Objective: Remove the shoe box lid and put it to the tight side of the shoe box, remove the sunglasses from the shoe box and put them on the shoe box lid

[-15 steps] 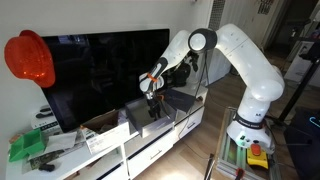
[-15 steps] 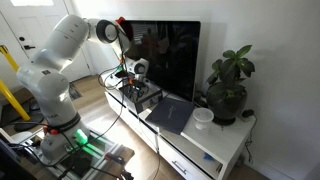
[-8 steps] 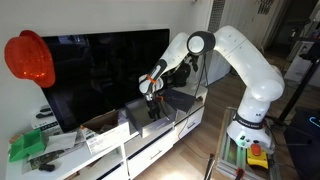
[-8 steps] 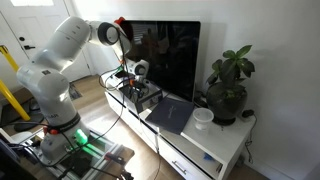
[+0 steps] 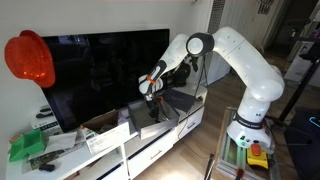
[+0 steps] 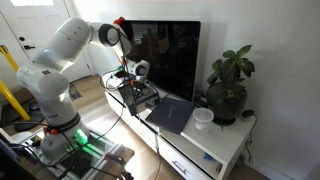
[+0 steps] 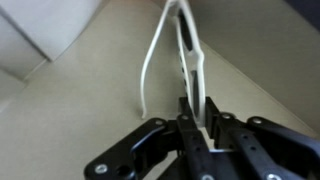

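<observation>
In the wrist view my gripper (image 7: 197,125) is shut on the white frame of the sunglasses (image 7: 186,50), which stand on edge on the greyish floor of the shoe box (image 7: 80,110). One thin white temple arm curves down to the left. In both exterior views the gripper (image 5: 152,101) (image 6: 135,86) reaches down into the pale open shoe box (image 5: 147,121) (image 6: 141,99) on the white cabinet. The dark shoe box lid (image 5: 180,101) (image 6: 172,114) lies flat beside the box. The sunglasses are too small to make out in the exterior views.
A large black TV screen (image 5: 100,70) (image 6: 165,55) stands right behind the box. A potted plant (image 6: 228,85) and a white cup (image 6: 203,117) stand past the lid. A brown cardboard box (image 5: 100,135), a green item (image 5: 28,147) and a red helmet (image 5: 30,58) are at the cabinet's other end.
The arm has hardly moved and stays over the shoe box. The fingers have come together inside it.
</observation>
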Tool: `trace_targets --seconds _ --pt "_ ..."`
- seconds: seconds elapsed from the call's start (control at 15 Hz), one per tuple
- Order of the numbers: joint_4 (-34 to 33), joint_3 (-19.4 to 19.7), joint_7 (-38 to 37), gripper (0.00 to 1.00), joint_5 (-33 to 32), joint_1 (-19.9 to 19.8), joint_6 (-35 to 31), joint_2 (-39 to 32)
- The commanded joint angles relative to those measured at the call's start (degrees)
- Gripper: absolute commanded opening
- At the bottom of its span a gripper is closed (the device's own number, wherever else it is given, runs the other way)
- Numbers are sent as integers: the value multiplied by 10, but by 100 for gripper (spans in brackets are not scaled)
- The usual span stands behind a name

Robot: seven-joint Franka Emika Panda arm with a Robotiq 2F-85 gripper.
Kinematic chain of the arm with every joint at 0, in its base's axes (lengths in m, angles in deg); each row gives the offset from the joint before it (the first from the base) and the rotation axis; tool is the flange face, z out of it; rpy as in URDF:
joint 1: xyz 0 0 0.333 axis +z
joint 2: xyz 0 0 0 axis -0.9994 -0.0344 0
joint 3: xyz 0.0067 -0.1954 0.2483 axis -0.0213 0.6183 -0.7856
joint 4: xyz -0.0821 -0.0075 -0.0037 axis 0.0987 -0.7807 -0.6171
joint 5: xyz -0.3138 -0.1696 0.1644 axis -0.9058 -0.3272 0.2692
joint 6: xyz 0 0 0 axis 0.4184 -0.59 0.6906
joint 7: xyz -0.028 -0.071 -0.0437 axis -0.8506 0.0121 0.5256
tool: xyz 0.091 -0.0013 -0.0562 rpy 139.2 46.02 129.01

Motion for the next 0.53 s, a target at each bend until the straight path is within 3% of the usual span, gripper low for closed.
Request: trace_targets --seconds 0.0,0.47 --pt "-23 9 -9 3 -11 6 17 -10" --pt "-42 17 -8 4 -10 -1 15 -4"
